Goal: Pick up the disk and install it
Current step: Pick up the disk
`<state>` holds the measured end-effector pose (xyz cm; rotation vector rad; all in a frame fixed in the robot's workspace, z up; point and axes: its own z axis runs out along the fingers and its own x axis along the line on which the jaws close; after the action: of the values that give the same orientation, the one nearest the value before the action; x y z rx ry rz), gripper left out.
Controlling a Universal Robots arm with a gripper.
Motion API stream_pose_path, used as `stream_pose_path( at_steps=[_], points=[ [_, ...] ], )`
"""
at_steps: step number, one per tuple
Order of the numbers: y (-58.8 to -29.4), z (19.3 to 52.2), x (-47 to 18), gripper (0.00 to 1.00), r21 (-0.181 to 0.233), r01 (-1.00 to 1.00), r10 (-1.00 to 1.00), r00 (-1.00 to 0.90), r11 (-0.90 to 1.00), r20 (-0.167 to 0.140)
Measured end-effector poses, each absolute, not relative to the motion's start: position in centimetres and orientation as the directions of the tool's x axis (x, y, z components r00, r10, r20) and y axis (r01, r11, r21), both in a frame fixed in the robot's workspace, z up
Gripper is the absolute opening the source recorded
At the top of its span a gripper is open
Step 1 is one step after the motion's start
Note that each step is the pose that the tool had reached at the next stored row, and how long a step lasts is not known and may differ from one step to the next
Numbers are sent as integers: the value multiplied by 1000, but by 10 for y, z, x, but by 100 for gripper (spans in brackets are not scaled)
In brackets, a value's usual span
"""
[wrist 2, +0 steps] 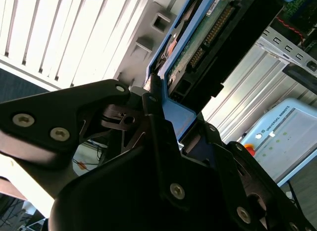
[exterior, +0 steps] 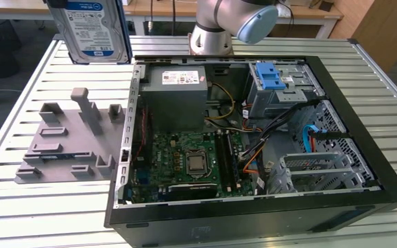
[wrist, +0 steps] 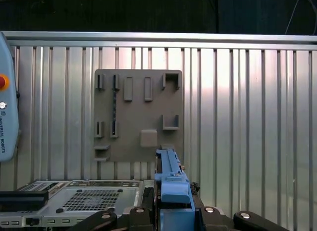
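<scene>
The disk (exterior: 95,30), silver with a white-and-blue label and a blue bracket, hangs upright in the air at the far left of the exterior view, above the slatted table and beside the open computer case (exterior: 364,155). In both wrist views my gripper (wrist: 171,203) (wrist 2: 159,109) is shut on the blue bracket edge of the disk (wrist: 171,179) (wrist 2: 198,47). The second wrist view shows the disk's circuit-board side and connector. Below the disk lies the grey holder plate (exterior: 64,142) (wrist: 138,117), with a thin memory stick in it.
Inside the case sit a grey power-supply box (exterior: 178,85), a motherboard (exterior: 188,160) and a silver cage with a blue latch (exterior: 281,82), with cables across the middle. The arm's base (exterior: 212,36) stands behind the case. A pendant (wrist: 7,117) lies on the table.
</scene>
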<state>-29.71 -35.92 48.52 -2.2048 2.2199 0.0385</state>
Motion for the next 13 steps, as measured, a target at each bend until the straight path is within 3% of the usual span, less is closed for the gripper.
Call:
stream_pose_path(
  at_steps=[13],
  points=[
    [-366,485,-281,36,9,-1000,-1000,-8,8,-26]
  ],
)
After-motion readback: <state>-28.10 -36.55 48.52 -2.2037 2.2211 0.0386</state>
